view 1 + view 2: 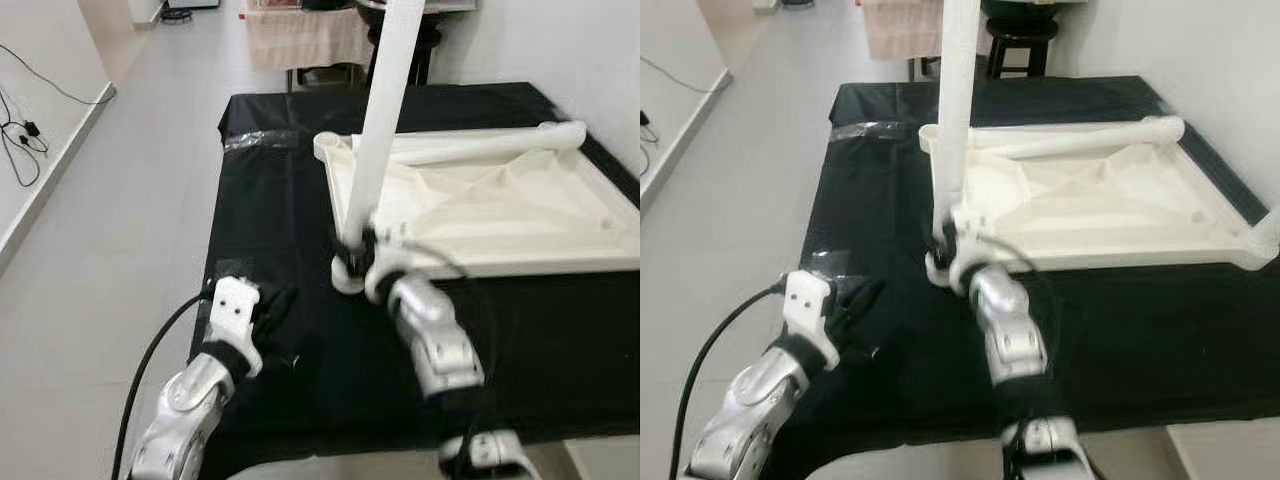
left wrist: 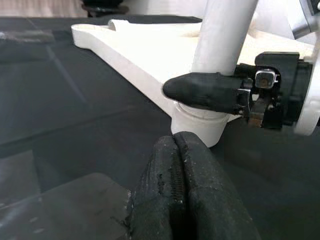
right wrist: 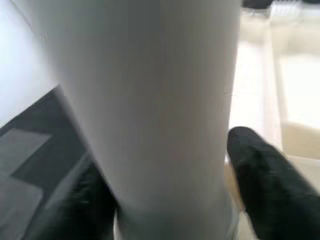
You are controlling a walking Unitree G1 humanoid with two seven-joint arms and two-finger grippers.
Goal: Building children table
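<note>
A white plastic children's tabletop [image 1: 500,210] lies upside down on a black sheet. One white table leg [image 1: 385,110] stands upright in the tabletop's near-left corner socket [image 1: 350,275]. My right gripper [image 1: 362,250] is shut on that leg just above the socket; in the right wrist view the leg [image 3: 150,115] sits between both black fingers [image 3: 265,180]. A second white leg [image 1: 490,145] lies loose along the tabletop's far side. My left gripper [image 1: 278,305] hovers shut and empty above the sheet left of the socket, its fingers [image 2: 175,195] pressed together.
The black sheet [image 1: 270,200] covers a low platform on a grey floor [image 1: 120,200]. A cable [image 1: 30,135] runs along the left wall. A dark stool [image 1: 1025,40] and a cloth-draped piece of furniture [image 1: 300,40] stand beyond the far edge. A white wall rises on the right.
</note>
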